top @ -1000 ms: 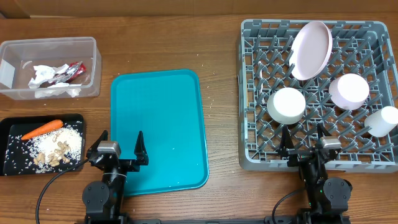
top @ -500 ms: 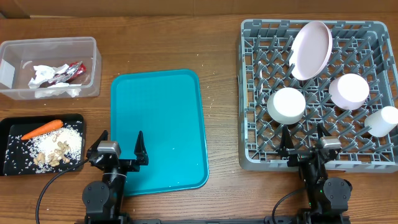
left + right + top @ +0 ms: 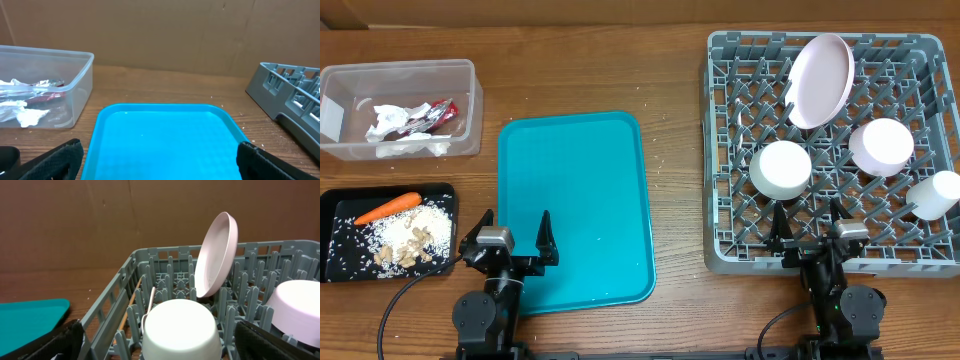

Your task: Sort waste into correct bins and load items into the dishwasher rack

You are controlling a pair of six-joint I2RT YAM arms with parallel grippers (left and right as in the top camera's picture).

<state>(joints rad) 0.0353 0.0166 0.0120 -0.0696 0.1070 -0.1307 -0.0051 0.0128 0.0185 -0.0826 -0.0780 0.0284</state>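
Overhead, the rack (image 3: 730, 215) is seen loaded, waste (image 3: 395, 120) binned; left gripper (image 3: 516, 218) and right gripper (image 3: 806, 210) are open, empty; parking clear is advised.

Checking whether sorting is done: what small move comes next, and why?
Probably none: rest the open left end effector and right end effector. Teal tray looks bare, waste sits in clear tub and black tray, plate, bowls and cup are racked.

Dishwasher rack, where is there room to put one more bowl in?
Free: the front row of the dishwasher rack between the white bowl and the cup, and the back right corner, bordered by the plate and the pink bowl. Crowded: the left side, where a wooden stick and fork lie beside the white bowl.
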